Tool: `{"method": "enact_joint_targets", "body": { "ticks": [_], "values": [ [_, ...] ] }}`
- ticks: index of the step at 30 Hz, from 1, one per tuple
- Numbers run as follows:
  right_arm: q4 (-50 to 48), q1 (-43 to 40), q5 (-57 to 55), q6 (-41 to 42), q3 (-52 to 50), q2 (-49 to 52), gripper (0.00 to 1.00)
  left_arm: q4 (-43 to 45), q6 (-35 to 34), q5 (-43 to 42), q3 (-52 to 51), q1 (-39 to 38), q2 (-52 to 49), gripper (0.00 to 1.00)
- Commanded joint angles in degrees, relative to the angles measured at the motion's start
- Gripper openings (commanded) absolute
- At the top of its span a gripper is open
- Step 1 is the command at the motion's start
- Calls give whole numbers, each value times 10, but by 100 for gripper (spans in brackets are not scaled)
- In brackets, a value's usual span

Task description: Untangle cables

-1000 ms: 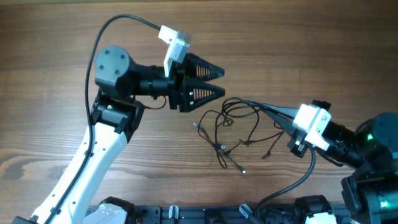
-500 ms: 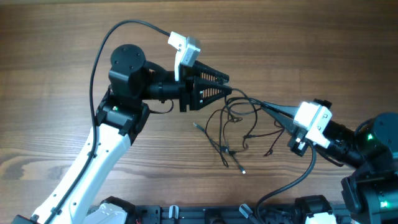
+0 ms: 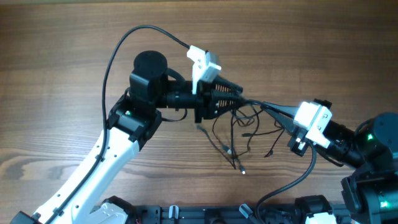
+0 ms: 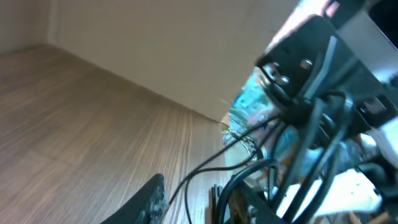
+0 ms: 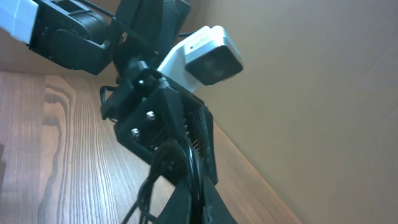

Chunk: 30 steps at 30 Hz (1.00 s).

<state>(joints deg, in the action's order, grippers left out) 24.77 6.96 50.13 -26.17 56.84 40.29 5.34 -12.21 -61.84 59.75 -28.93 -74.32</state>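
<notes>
The cables [image 3: 239, 134] are a loose tangle of thin dark wires on the wooden table, with plug ends trailing toward the front. My right gripper [image 3: 262, 106] is shut on several strands at the tangle's right side; the pinched strands show in the right wrist view [image 5: 151, 185] between the closed fingers [image 5: 208, 202]. My left gripper [image 3: 239, 101] reaches in from the left at the tangle's upper edge. In the left wrist view its jaws [image 4: 199, 205] stand apart with thin strands [image 4: 205, 167] running between them. The two grippers nearly touch.
The left arm's thick black cable [image 3: 134, 34] arcs over the table behind the arm. The left gripper looms large in the right wrist view. Black fixtures [image 3: 174, 214] line the table's front edge.
My left arm has moved right into the tangle, its jaws now around upper strands. The loops have shifted slightly. The right gripper has held still.
</notes>
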Motion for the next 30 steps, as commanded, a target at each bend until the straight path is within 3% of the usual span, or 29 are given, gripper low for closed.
{"method": "enact_joint_targets", "body": {
  "ticks": [1, 2, 4, 5, 8, 10, 11, 16, 20, 22, 24, 26, 29, 30],
  "values": [
    [-6, -2, 16, 19, 6, 0, 4, -1, 46, -30, 3, -10, 0, 33],
    [-12, -2, 25, 26, 6, 0, 4, -1, 46, -29, 3, -10, 0, 30],
    [-18, -2, 39, 33, 6, 0, 4, -10, 45, 15, 3, -10, 0, 16],
    [-20, -2, 40, 50, 6, 0, 4, -53, 16, 166, 3, -10, 0, 4],
    [-16, -2, 40, 54, 6, 0, 4, -91, -104, 327, 3, -9, 0, 7],
    [-9, -2, 40, 54, 6, 0, 4, -94, -170, 386, 3, -3, 0, 25],
    [-6, -2, 40, 54, 6, 0, 4, -94, -186, 395, 3, 1, 1, 25],
    [3, -2, 39, 53, 6, 0, 4, -90, -249, 368, 3, 50, 1, 26],
    [12, -2, 37, 51, 6, 0, 4, -43, -173, 219, 3, 66, 1, 11],
    [15, -2, 37, 52, 6, 0, 4, -25, -138, 182, 3, 66, 1, 11],
    [15, -2, 40, 52, 6, 0, 4, -39, -139, 224, 3, 84, 1, 22],
    [17, -2, 40, 52, 6, 0, 4, -48, -156, 229, 3, 107, 1, 26],
    [14, -2, 39, 51, 6, 0, 4, -50, -165, 176, 3, 127, 1, 41],
    [12, -2, 39, 51, 6, 0, 4, -60, -139, 154, 3, 127, 1, 48]
  ]
}}
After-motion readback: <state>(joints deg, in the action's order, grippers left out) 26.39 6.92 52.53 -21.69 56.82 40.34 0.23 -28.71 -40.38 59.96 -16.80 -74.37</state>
